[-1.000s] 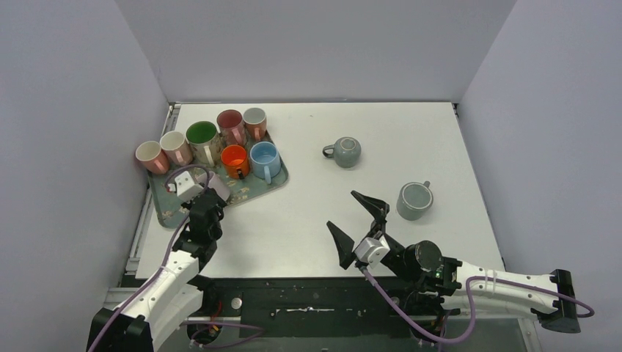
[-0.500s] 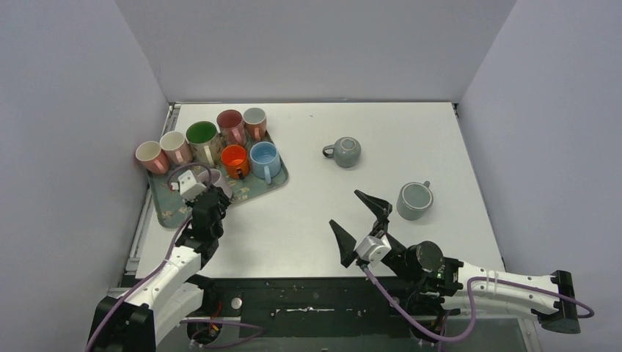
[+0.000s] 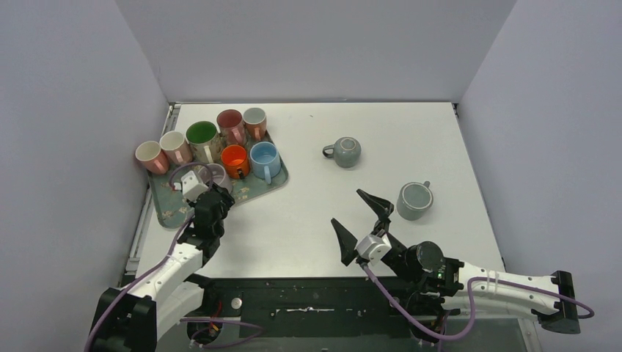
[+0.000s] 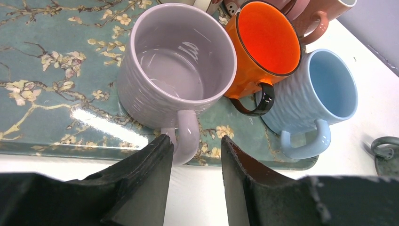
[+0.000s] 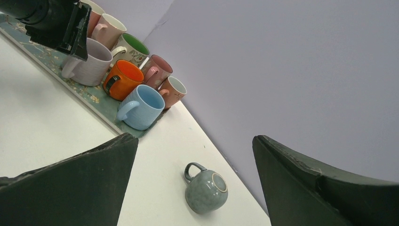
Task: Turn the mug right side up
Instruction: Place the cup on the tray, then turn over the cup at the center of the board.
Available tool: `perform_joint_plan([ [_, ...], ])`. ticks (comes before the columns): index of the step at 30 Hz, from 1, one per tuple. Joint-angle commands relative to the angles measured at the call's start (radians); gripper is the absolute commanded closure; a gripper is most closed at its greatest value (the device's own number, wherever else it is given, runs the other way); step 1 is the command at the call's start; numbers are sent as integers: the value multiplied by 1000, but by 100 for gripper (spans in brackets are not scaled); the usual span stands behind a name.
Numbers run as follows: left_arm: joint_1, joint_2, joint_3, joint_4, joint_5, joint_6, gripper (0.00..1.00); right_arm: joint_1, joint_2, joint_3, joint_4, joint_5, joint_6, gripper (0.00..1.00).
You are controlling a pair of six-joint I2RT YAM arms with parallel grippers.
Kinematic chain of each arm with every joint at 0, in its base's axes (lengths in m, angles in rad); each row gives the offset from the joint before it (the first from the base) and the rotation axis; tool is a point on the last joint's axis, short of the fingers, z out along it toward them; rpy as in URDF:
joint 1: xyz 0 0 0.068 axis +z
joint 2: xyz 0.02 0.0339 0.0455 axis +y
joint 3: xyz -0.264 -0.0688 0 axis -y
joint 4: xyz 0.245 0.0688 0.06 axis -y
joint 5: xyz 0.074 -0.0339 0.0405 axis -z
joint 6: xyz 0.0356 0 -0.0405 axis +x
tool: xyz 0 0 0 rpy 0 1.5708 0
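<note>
top external.
- tray (image 3: 167, 209): floral, teal, on the white desk (image 3: 308, 220); carries a cluster of upright mugs.
- lilac mug (image 3: 218, 174): near edge of the tray, mouth up.
- left gripper (image 3: 218, 195): at the tray's near edge, just beside the lilac mug.
- grey-green mug (image 3: 346, 152): on the desk, well right of the tray, base uppermost, handle towards the tray.
- grey mug (image 3: 414, 200): upside down, farther right of the tray and nearer the arms.
- right gripper (image 3: 346, 207): spread wide, holding nothing, well right of the tray.

left wrist.
- the left gripper's fingers are parted, one on each side of the lilac mug's handle; the left one is at or against it, the right one stands clear. nothing is pinched.
- orange mug (image 4: 266, 40) and blue mug (image 4: 324, 89): on the tray, right of the lilac mug, mouths up.

right wrist.
- the grey-green mug sits alone on the desk beyond the tray's end, its ringed base showing and its mouth hidden, framed between the wide-spread fingers.
</note>
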Motion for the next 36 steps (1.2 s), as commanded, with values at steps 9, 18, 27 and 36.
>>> perform_joint_plan([
  [9, 7, 47, 96, 36, 39, 14, 58, -2, 56, -6, 65, 51, 48, 0],
  [18, 7, -63, 235, -108, 352, 167, 37, -8, 177, -27, 282, 177, 146, 0],
  [27, 6, -97, 300, -197, 732, 319, 3, -133, 313, 178, 5, 570, 674, 0],
  [36, 7, -172, 309, -357, 887, 468, 3, -479, 429, 341, -511, 408, 1187, 0],
])
